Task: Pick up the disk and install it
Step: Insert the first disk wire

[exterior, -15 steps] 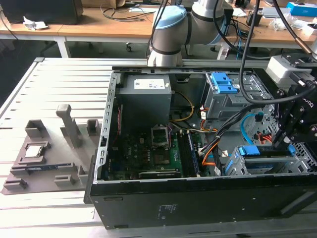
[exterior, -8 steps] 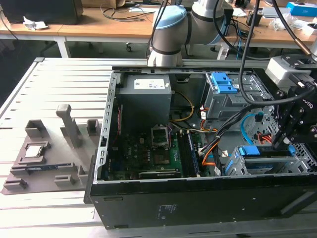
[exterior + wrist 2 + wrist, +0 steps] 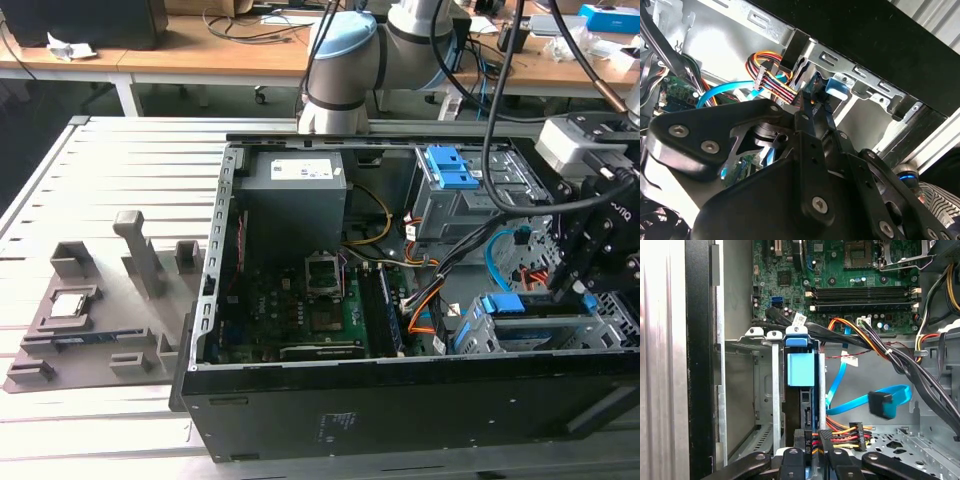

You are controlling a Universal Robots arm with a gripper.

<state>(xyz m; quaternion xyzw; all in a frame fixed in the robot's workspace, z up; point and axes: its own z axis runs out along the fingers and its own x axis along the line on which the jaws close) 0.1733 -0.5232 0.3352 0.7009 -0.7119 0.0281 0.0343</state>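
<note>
- The gripper hangs inside the open computer case, at the exterior view's right, just over the metal drive bay near the front corner.
- The disk stands on edge in that bay; in the first wrist view its blue bracket shows between the bay's metal rails, and in the exterior view the blue strip lies along the bay's top.
- The jaws are part open, not clenched on the disk.
- A blue flat cable and a bundle of coloured wires lie just beside the bay.
- The case sits on a grey slatted surface.
</note>
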